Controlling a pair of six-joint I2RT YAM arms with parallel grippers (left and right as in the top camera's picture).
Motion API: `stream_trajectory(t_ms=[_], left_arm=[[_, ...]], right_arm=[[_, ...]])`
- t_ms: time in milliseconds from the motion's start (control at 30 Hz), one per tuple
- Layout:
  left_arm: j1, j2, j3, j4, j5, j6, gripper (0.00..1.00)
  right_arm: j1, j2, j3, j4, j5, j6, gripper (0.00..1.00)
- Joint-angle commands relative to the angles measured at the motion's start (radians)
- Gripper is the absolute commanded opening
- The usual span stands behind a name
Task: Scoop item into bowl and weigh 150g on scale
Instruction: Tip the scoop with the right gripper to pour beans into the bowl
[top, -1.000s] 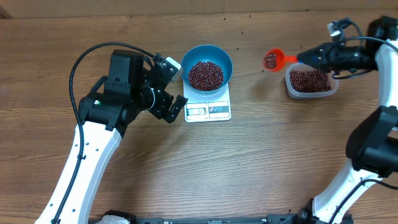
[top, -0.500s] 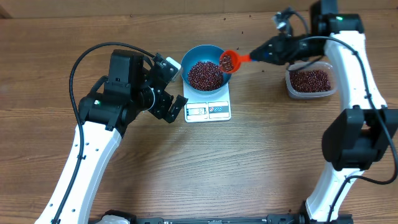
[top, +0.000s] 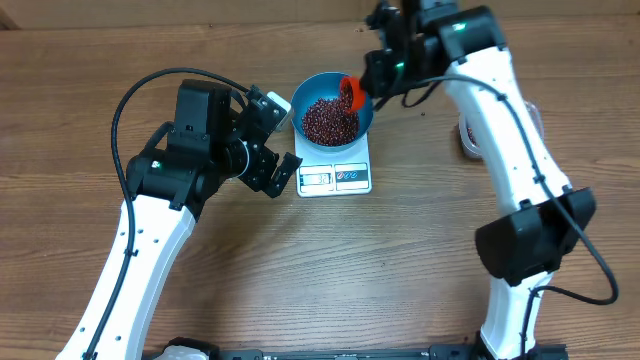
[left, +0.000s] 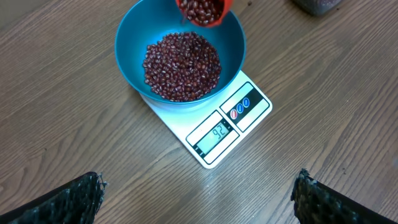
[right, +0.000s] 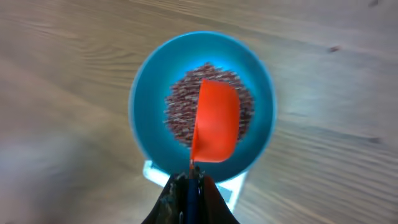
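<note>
The left tool (top: 276, 143) stands with jaws wide apart and empty, just beside the left edge of the scale (left: 231, 123). The scale lies on the bench (top: 420, 280) toward its far edge, and its display seems to read 92. On it sits the blue bowl (left: 127, 56) with the heap of beans (left: 182, 65) inside. Over the bowl's far-right rim hangs a tilted orange scoop (right: 216, 121) holding beans, its handle clamped in the right tool (right: 191, 186).

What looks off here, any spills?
Nothing stands out. The bowl sits on the scale, beans inside it, scoop tipped over it in the right gripper. No clear spill on the table.
</note>
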Motion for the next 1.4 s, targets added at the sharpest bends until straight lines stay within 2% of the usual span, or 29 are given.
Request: stream_trajectory(t_ms=[0,233,533,967,1367], left_arm=[[0.005,0.005,-0.004,0.003,0.008,-0.006,0.99],[0.005,0.005,-0.004,0.003,0.008,-0.006,0.99],[0.005,0.005,-0.004,0.003,0.008,-0.006,1.00],[0.005,0.005,-0.004,0.003,0.008,-0.006,1.00],[0.005,0.005,-0.004,0.003,0.008,-0.006,1.00]], right_arm=[[0.074,-0.005,0.033,-0.001,0.321,0.020,0.04],[0.188,-0.005,0.033,0.014,0.555,0.019,0.04],[0.199,-0.005,0.033,0.018,0.542,0.019,0.04],[0.173,-0.026,0.035,0.018,0.341,0.016,0.04],[-0.010,-0.121,0.035,0.013,0.021,-0.014,0.04]])
